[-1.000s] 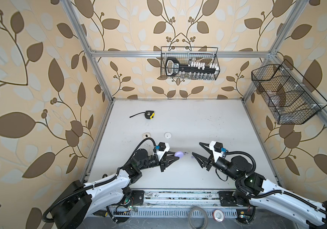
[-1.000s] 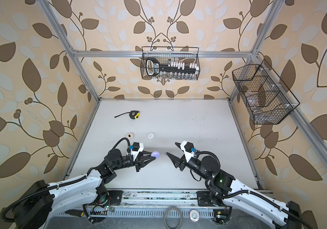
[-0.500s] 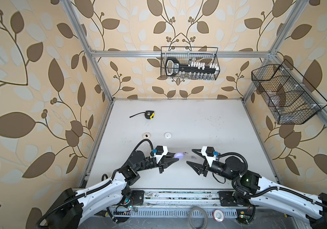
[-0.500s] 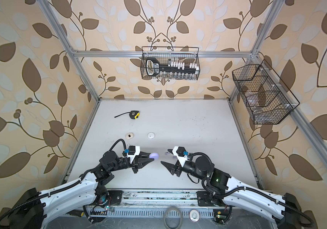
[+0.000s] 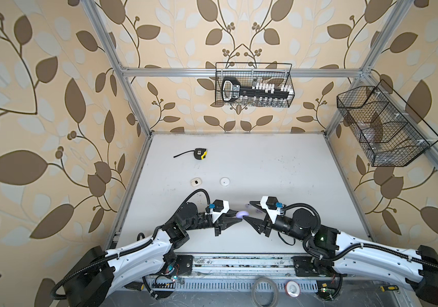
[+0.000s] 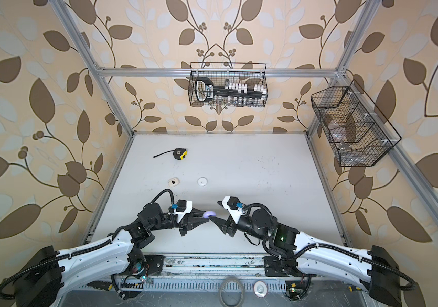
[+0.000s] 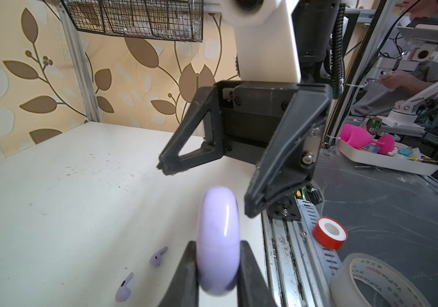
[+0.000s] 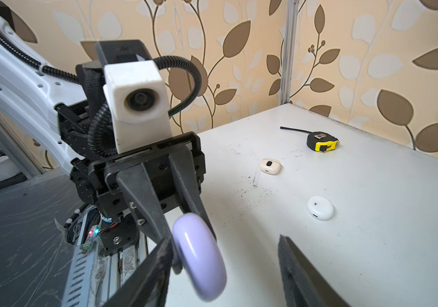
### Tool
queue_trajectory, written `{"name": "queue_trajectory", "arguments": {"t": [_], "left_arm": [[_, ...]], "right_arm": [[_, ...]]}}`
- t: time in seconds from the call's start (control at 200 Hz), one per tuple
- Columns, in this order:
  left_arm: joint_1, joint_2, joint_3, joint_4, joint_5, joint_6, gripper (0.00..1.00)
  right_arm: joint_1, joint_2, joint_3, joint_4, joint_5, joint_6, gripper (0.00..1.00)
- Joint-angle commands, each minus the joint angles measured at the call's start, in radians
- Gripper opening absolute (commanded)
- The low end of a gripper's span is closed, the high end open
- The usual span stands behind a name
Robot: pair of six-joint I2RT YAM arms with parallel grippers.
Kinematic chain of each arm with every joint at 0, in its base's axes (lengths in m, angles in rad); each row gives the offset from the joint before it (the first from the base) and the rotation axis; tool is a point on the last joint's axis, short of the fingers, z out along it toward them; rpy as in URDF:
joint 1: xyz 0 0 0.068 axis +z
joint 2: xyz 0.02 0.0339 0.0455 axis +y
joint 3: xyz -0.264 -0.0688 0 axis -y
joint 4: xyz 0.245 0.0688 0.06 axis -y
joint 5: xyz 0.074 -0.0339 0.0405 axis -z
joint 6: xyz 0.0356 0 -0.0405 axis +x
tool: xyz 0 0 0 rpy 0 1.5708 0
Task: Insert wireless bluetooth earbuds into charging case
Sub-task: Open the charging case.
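Left end effector [image 5: 239, 215] is clamped tight on the lilac charging case [image 7: 217, 239], holding it on edge above the counter [image 5: 265, 164]. Right end effector [image 8: 223, 243] faces the case with jaws spread wide and nothing in them, one finger [image 7: 279, 170] just beside it. Two lilac earbuds [image 7: 158, 257] [image 7: 124, 288] lie loose on the counter right by the case.

left gripper [image 6: 206, 215] clamping lilac case [image 6: 209, 213], right gripper [image 6: 215, 210] apparently open alongside
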Motion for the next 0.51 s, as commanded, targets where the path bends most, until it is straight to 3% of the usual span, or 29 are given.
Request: {"name": "queue_trajectory", "arguments": {"t": [0.0, 0.5], "left_arm": [[-0.015, -0.016, 0.045, 0.028, 0.022, 0.036, 0.0], [-0.038, -0.017, 0.045, 0.036, 0.051, 0.052, 0.0]], "right_arm": [[0.004, -0.008, 0.042, 0.028, 0.048, -0.004, 0.64], [-0.032, -0.014, 0.044, 0.001, 0.139, 0.048, 0.6]]}}
